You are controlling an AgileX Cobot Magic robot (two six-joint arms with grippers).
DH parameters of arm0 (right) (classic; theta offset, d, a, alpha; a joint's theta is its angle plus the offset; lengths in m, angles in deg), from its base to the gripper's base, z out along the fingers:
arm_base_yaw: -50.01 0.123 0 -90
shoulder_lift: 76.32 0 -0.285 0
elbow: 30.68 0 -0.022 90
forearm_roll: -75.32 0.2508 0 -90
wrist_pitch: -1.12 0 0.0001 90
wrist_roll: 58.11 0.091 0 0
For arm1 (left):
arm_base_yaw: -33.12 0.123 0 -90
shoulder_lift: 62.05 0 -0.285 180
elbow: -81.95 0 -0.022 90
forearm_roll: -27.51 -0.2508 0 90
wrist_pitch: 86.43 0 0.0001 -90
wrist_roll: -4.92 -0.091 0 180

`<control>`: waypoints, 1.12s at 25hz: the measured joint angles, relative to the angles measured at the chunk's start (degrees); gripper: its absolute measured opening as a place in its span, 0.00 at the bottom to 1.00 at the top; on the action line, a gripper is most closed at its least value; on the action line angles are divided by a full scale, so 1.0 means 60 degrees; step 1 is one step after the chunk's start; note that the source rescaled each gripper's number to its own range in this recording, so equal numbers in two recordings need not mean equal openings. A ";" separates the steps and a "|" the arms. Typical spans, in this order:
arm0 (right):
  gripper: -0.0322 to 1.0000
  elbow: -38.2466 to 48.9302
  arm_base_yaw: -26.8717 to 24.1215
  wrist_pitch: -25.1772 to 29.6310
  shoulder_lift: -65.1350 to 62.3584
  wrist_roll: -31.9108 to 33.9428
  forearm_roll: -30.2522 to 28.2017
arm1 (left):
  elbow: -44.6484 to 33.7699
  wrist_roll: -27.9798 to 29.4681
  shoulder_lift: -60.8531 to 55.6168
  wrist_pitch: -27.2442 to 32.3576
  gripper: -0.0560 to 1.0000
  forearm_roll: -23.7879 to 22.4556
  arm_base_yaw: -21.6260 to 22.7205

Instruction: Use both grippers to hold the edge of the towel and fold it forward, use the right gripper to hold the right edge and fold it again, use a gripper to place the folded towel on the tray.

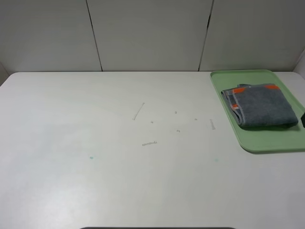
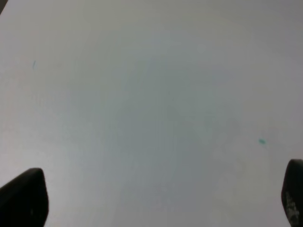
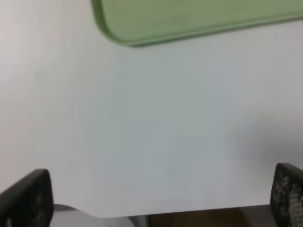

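The grey towel [image 1: 262, 106], with orange marks on its edge, lies folded on the light green tray [image 1: 267, 143] at the right of the white table. The tray's rim also shows in the right wrist view [image 3: 142, 40]; the towel does not. My right gripper [image 3: 156, 195] is open and empty over bare table between the tray and the table's front edge. My left gripper [image 2: 158, 195] is open and empty over bare white table. Neither gripper's fingers show in the exterior high view.
Small scratches and specks [image 1: 149, 143] mark the table's middle. A small dark part [image 1: 303, 118] pokes in at the right edge beside the tray. The table's front edge [image 3: 189, 209] lies close under the right gripper. Grey wall panels stand behind the table.
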 joint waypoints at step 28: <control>1.00 0.2202 0.0030 -0.1855 -0.9677 -0.0009 -0.1109 | 0.0000 0.0000 0.0000 0.0000 0.98 -0.0009 0.0000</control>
